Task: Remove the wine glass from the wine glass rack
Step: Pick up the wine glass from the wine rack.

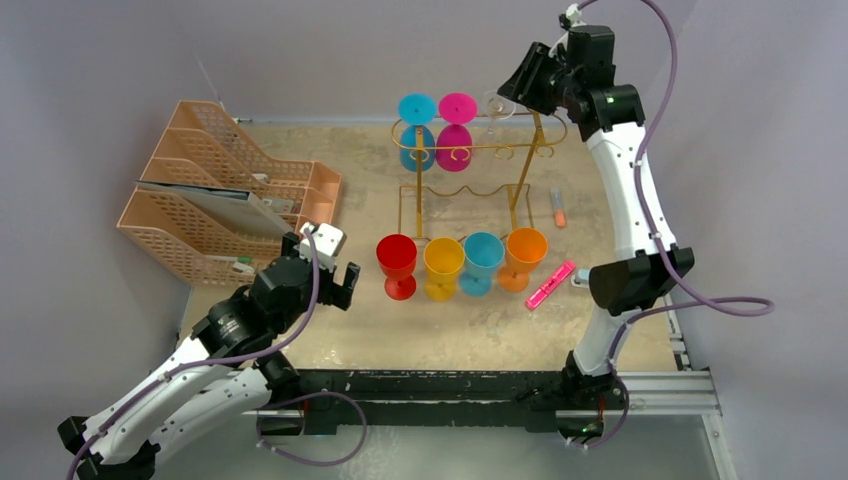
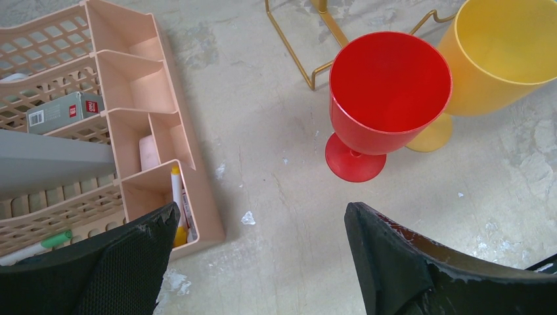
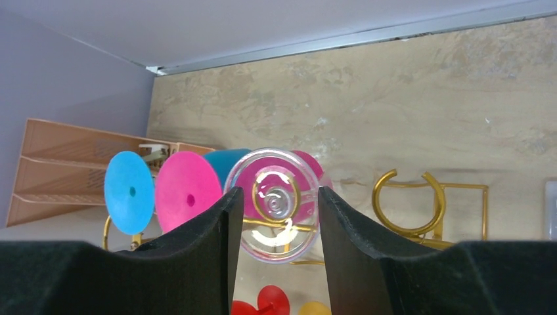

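Table: mottled beige top under everything.
File trays: peach mesh, at 9 to 10 o'clock.
Wine glass rack: gold wire frame standing at 12 o'clock.
Left gripper: jaws spread wide and empty, over bare table at 9 o'clock from the red goblet.
Right gripper: raised at the rack's 1 o'clock end, fingers on either side of the clear wine glass; whether they pinch it cannot be told.
Clear wine glass: hanging upside down from the rack's top hooks, beside a pink glass and a blue glass.
Highlighter: pink, lying at 4 o'clock.
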Tool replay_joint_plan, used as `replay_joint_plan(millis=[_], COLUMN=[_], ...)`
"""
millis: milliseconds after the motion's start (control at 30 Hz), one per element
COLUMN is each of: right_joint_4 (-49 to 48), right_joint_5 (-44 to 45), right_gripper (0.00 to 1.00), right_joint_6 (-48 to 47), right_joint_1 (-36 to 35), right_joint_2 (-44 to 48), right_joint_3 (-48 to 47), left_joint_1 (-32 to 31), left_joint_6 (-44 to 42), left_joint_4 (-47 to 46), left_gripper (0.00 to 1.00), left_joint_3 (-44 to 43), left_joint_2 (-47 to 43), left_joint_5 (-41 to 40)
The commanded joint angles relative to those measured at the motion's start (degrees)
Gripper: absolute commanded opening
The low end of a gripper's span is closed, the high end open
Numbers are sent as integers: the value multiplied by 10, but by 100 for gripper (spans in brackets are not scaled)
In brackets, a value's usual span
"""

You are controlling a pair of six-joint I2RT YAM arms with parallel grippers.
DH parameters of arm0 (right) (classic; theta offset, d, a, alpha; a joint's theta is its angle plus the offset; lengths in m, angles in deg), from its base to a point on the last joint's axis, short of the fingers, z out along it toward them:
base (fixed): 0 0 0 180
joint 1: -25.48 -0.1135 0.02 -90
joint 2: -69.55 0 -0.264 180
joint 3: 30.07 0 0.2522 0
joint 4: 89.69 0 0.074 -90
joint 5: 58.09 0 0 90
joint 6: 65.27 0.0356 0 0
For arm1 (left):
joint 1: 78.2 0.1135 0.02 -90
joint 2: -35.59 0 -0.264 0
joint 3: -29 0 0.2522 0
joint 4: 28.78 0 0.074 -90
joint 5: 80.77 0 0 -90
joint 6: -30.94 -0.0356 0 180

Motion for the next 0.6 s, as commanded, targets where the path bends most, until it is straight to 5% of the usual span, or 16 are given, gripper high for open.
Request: replay_joint_plan(millis=[0,567], right_joint_4=[17,75], right_joint_5=[11,-51], right_gripper=[48,41], right_joint_6=[-12,-39], right_joint_1=[4,5], right_joint_2=[-7,-42], right_joint_3=[-25,-67], left_joint_1=[2,2], left_joint_6=[-3,-8], left_joint_4=[-4,-4], left_gripper=[95,95], left_joint_3=[-22,-22], left_joint_2=[0,0], left_joint_5=[1,4])
